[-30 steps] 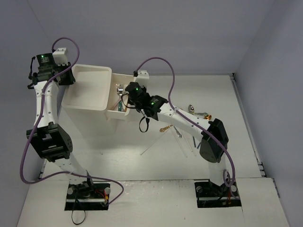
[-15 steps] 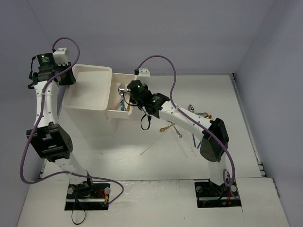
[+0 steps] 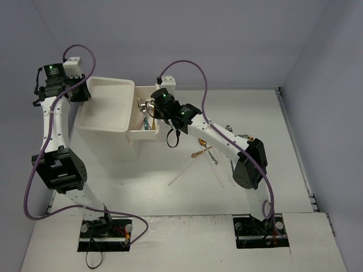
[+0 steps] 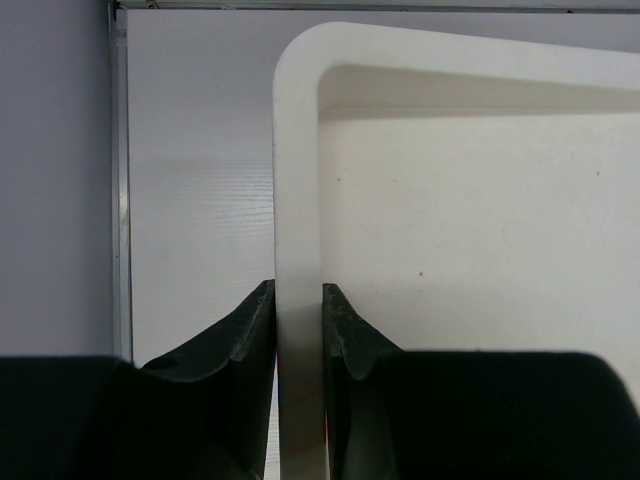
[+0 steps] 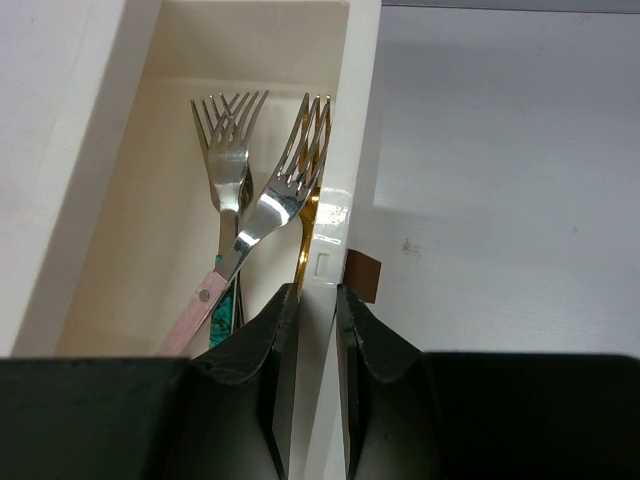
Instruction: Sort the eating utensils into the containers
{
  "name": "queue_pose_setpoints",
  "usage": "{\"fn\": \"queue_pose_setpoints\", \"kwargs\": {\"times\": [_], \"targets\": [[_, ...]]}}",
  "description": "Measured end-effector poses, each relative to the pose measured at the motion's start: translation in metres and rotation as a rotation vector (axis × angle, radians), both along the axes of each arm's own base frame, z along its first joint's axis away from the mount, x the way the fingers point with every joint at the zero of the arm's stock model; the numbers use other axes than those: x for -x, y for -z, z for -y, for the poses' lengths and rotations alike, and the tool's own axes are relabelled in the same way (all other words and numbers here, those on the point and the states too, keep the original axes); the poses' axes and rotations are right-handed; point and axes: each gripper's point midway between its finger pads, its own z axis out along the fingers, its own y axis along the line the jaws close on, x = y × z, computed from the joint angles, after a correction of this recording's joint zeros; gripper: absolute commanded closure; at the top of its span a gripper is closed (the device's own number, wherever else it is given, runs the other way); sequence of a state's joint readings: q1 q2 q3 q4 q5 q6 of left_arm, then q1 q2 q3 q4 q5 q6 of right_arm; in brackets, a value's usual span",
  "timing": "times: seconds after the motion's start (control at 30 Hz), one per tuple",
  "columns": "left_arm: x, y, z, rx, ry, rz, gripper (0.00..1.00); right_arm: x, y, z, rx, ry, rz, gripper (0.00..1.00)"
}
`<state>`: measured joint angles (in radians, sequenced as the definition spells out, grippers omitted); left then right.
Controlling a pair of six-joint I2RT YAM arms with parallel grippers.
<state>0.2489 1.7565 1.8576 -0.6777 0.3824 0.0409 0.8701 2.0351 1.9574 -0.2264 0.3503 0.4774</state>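
Glossy white plastic drawer (image 5: 337, 150) holds shiny metal forks (image 5: 268, 200).

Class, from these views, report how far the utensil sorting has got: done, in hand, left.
Done: several forks lie in the open drawer. In hand: the right gripper clamps the drawer's front wall, while the left gripper clamps the cabinet rim. Left: a gold spoon and chopsticks lie on the table, unsorted.

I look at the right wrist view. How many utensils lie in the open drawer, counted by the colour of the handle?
In the drawer:
Pink-handled fork: 1
Teal-handled fork: 1
Gold utensil: 1
Total: 3 that can be told apart. The tines on the left look doubled, so one more fork may lie beneath.
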Motion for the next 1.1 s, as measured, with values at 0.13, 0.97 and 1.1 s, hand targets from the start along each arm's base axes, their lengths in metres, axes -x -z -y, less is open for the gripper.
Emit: {"fn": "queue_pose_setpoints", "kwargs": {"times": [0.13,0.97,1.1], "targets": [[0.0,0.0,0.0,0.002,-0.002,0.0,1.0,-0.001,0.0,-0.005,-0.011,0.001,-0.01,1.0],[-0.001,-0.001,0.003,0.055,-0.038,-0.001,1.0,0.012,-0.006,-0.087,-0.271,-0.141,-0.076,0.58],[-0.001,-0.001,0.002,0.055,-0.038,0.001,1.0,0.012,0.0,-0.082,-0.235,-0.173,-0.084,0.46]]}}
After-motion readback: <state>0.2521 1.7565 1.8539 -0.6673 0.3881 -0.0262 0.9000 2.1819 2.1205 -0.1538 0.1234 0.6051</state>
